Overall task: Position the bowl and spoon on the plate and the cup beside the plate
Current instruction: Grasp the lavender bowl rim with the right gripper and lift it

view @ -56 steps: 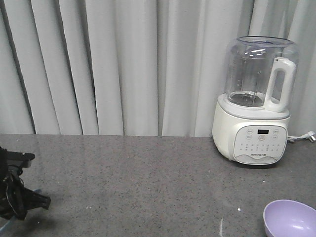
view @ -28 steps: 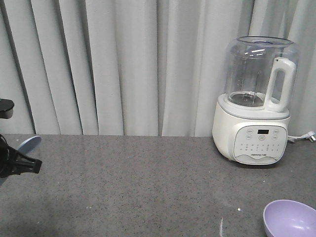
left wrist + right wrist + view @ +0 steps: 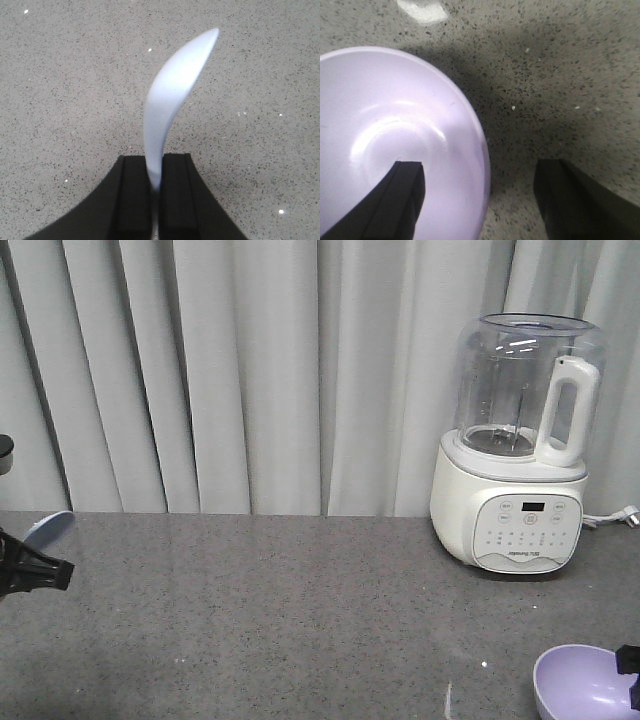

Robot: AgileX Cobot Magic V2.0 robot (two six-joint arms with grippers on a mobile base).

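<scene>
**A:** Where's the bowl?
**B:** The bowl (image 3: 395,130) sits open side up on the desk (image 3: 300,620), low at the right edge of the front view.
**A:** And the right tool?
**B:** The right tool (image 3: 480,175) is spread wide across the bowl's rim. One finger is down inside the bowl and the other is outside, over the desk. It has hold of nothing.
**A:** The spoon?
**B:** The spoon (image 3: 170,95) is at the far left, tilted. The left tool (image 3: 156,167) is clamped tight on its handle, so it juts out edge-on with the speckled desk behind it.
**A:** Anything else?
**B:** A white blender (image 3: 515,470) with a clear jug stands at the back right, well apart from the bowl. A grey curtain (image 3: 250,370) hangs behind.
</scene>
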